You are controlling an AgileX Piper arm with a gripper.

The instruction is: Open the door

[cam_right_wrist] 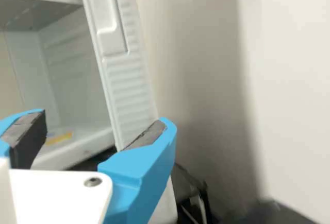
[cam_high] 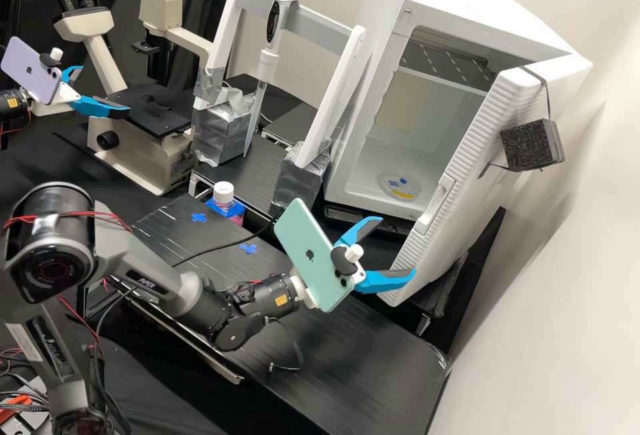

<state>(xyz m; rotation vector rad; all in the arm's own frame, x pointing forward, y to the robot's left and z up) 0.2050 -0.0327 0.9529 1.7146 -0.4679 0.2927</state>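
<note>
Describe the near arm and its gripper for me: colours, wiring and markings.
The arm is dark grey, with rounded black joints, loose red wires and a small orange label. Its white gripper has two angular, bright blue fingers lined with grey pads.

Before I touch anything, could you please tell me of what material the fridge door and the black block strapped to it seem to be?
Door: white, probably plastic, at least along the edge, with a smooth satin finish; the moulded-looking ribs suggest it. Black block: perhaps dense foam, dull and rough; its face is grainy and speckled, though rubber is possible.
</note>
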